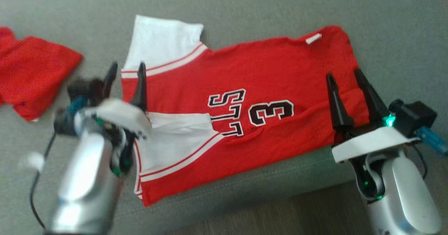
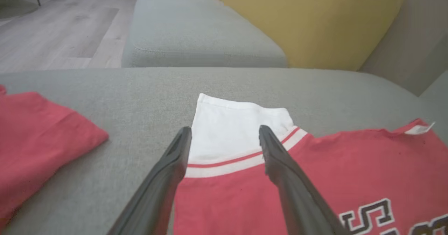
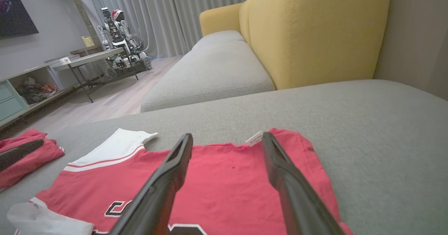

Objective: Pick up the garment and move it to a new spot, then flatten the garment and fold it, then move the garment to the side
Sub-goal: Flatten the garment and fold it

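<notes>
From the head view, the red shirt (image 1: 259, 74) is lying spread out on the grey sofa (image 1: 245, 4). Its near edge is running right along the sofa's near edge. One white sleeve is sticking out at the far left. The other white sleeve is lying folded over the red front. The left gripper (image 1: 127, 67) is hanging over the shirt's left end with its fingers spread, holding nothing. The right gripper (image 1: 343, 73) is hanging over the shirt's right end, spread too and holding nothing. A red cloth (image 1: 35, 74) is lying well apart on the left.

From the left wrist view, the left gripper (image 2: 224, 129) is standing wide, and the far white sleeve is showing between its fingers. A yellow cushion (image 2: 315, 18) is standing far off on the right.

From the right wrist view, the right gripper (image 3: 227, 136) is standing wide over the red part of the shirt. A small white tag (image 3: 254, 138) is sitting at the shirt's far edge, just beside the right finger
</notes>
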Controlling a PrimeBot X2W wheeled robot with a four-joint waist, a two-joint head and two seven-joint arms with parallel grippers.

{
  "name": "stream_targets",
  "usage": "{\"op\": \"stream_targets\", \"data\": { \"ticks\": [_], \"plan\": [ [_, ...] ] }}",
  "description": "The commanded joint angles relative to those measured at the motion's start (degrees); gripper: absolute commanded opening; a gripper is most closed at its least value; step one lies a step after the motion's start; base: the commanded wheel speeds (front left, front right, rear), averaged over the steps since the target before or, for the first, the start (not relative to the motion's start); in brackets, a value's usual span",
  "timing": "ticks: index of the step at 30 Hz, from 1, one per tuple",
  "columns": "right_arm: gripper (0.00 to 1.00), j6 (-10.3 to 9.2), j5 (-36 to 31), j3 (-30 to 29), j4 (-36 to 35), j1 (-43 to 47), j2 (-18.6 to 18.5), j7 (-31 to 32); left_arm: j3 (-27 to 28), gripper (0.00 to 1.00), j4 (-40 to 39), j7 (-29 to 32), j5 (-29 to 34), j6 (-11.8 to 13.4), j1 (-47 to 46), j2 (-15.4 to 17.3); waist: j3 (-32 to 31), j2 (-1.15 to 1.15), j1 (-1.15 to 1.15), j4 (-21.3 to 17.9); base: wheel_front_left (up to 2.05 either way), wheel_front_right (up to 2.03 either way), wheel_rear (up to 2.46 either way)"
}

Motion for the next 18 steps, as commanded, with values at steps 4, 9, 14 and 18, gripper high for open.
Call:
{"op": "stream_targets", "data": {
  "ticks": [4,9,14,18],
  "plan": [
    [1.0,-0.02,0.3,2.0,-4.8,-2.0,0.1,0.0,0.6,1.0,3.3,2.2,2.8,0.1,-9.1,3.4,6.3,0.0,0.0,-3.1,0.0,0.0,0.0],
    [1.0,-0.02,2.2,3.7,-6.8,-1.6,0.1,-0.8,-1.0,1.0,10.9,2.3,6.8,0.6,-19.1,6.4,9.4,0.0,0.0,-4.8,0.0,0.0,0.0],
    [1.0,-0.02,4.9,7.6,-6.7,-0.7,0.1,-2.7,-2.2,1.0,19.9,3.6,8.9,0.4,-26.7,8.6,11.1,0.0,0.0,-6.5,0.0,0.0,0.0],
    [1.0,-0.02,5.6,8.9,-6.6,-0.5,0.1,-3.6,-3.0,1.0,25.8,4.7,9.5,-1.0,-31.3,9.5,11.9,0.0,0.0,-7.4,0.0,0.0,0.0]
  ]
}}
